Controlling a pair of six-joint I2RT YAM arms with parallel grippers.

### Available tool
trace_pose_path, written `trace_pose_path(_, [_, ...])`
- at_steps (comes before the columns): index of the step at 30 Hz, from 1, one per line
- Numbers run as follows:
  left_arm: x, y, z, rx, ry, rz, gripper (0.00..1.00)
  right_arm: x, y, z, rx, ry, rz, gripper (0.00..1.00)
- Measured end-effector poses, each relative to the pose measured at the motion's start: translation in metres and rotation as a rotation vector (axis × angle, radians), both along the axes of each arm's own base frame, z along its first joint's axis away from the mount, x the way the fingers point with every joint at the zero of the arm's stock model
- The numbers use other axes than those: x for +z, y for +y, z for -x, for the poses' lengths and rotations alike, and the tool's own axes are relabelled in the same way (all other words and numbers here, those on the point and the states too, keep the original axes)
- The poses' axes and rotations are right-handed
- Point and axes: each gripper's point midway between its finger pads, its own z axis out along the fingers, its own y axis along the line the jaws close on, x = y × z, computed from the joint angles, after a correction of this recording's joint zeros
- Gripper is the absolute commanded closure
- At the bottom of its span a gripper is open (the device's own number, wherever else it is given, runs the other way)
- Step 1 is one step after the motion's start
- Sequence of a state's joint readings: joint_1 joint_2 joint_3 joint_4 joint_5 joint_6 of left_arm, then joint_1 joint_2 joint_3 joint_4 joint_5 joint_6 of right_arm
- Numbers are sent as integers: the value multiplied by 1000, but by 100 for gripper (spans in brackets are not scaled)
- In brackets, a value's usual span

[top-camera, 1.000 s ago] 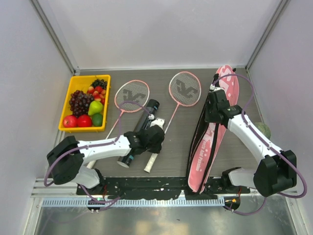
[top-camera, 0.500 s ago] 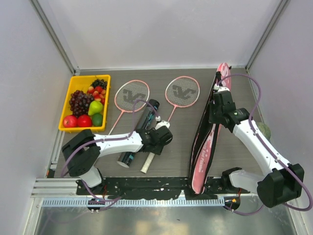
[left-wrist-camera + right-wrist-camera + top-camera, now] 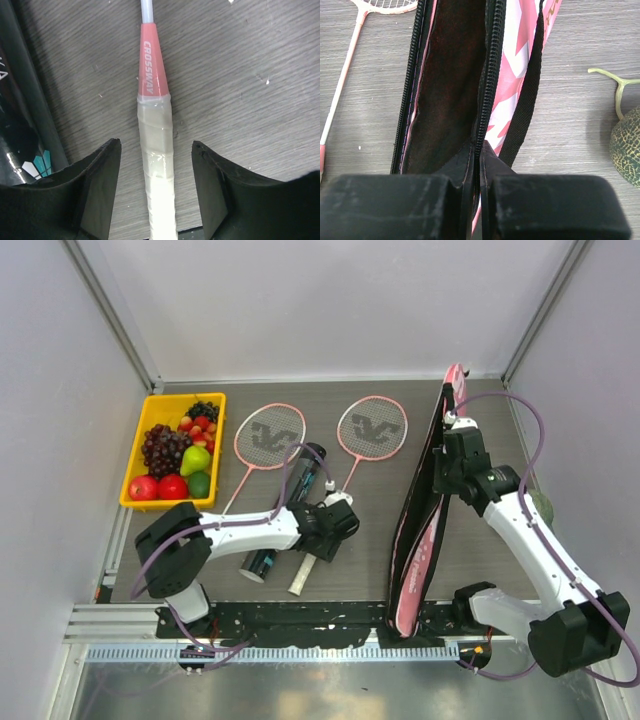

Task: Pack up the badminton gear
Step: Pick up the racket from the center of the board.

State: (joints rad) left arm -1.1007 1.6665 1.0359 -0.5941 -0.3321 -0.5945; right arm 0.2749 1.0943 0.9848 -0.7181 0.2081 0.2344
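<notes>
Looks like a robot lab cell: white walls [image 3: 320, 300] boxing in a worktop [image 3: 370, 520], metal rail [image 3: 110, 625] along the near edge.

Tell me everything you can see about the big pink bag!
The pink bag is long and racket-shaped, pink with white patterns, and looks like fabric. It has a black zipper, a black strap and a dark lining. It is unzipped and stands tipped on its edge on the right of the table, reaching toward the back wall. The right gripper pinches its zipper edge.
</notes>
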Motion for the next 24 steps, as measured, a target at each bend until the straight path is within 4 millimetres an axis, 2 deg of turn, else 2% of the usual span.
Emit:
trace_pose_path(4, [0,0,4,-10,13,-25,44,7,-4,4,-7,-16,-2,95])
trace_pose_path(10, [-4,-6,-2,-20,15,-70,50,18,-8,8,-15,-53,2,95])
trace_pose_path(17, [23,-48,-35,-58,-45,-36,56,23,-11,10,-21,-72,5,95])
trace_pose_path(20, [24,-53,-44,-62,-48,-40,57,24,-13,12,-22,-72,9,95])
trace_pose_path(24, [14,-45,-53,-49,-27,-69,58,27,-15,15,-24,-78,15,95])
